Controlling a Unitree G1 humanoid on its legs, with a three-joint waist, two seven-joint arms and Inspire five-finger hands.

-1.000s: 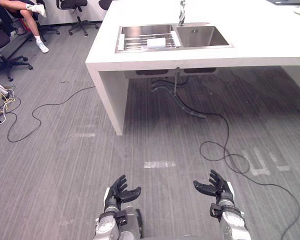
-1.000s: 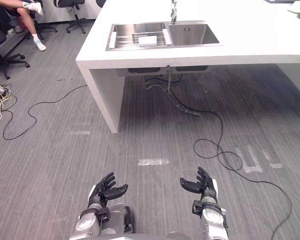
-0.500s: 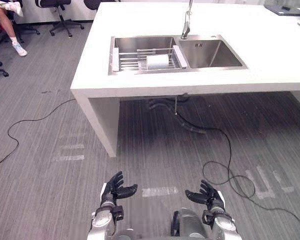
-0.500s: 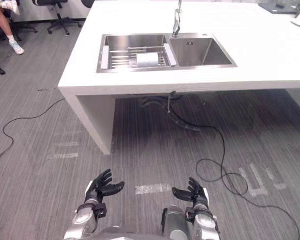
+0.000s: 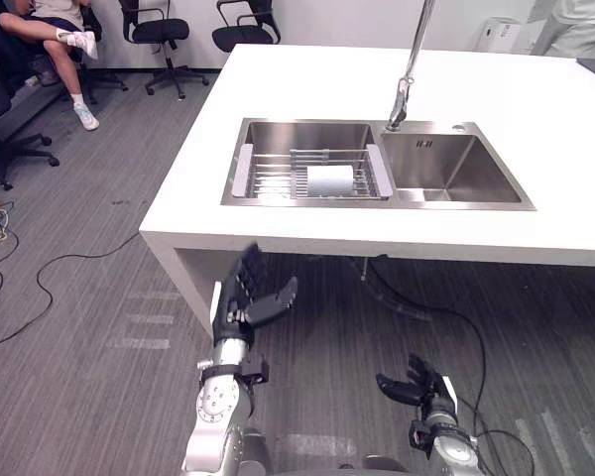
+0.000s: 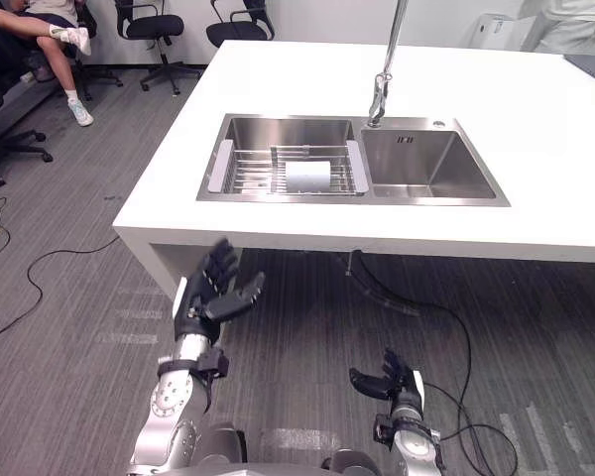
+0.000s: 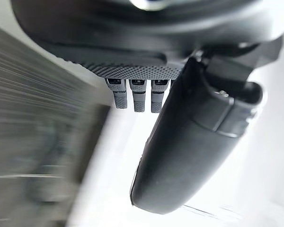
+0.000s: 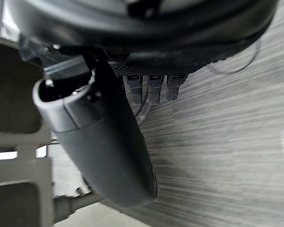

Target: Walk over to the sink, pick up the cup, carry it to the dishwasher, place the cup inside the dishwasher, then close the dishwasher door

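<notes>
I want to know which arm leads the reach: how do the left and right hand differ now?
The left hand is held high, by the front edge of the white counter; the right hand hangs low over the floor. The left hand's fingers are straight and spread; the right hand's are too. Both are open and hold nothing.

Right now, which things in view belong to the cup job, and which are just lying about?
For the job: white cup, lying on its side on the rack in the sink's left basin; left hand, open, raised near the counter's edge; right hand, open, low over the floor.
Lying about: faucet; office chairs; seated person; tape marks on the floor.
</notes>
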